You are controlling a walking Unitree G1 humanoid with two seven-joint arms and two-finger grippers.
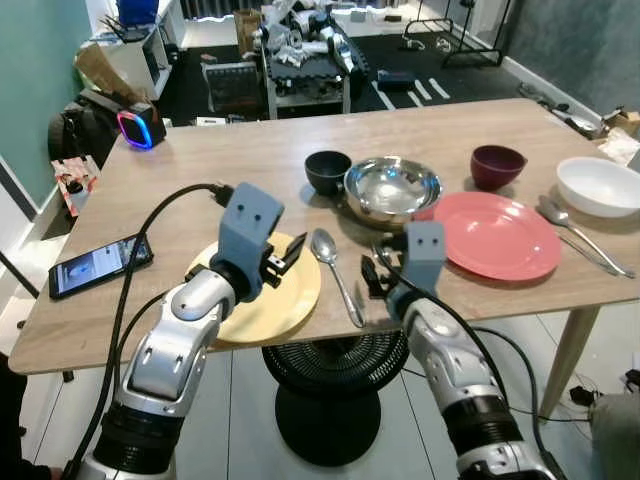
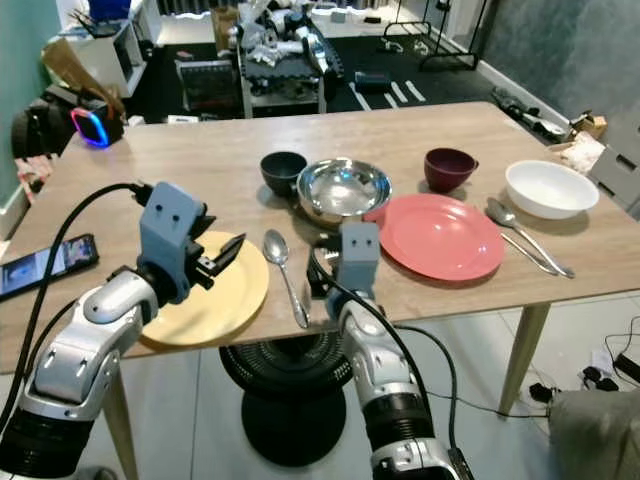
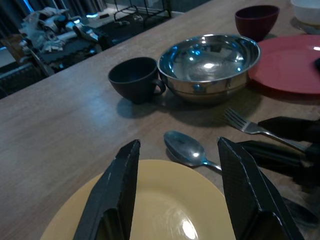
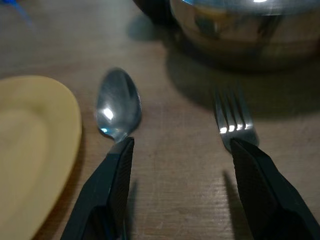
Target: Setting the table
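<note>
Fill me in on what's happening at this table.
The robot is setting the table. Its left gripper hovers open over the yellow plate. Its right gripper sits low and open at the table's near edge, one finger by the spoon, the other by the fork. Neither holds anything.

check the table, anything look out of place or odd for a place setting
Yes: a phone lies near the table's left edge, and the yellow plate overhangs the front edge. The steel bowl crowds against the pink plate. Nothing looks spilled or broken.
</note>
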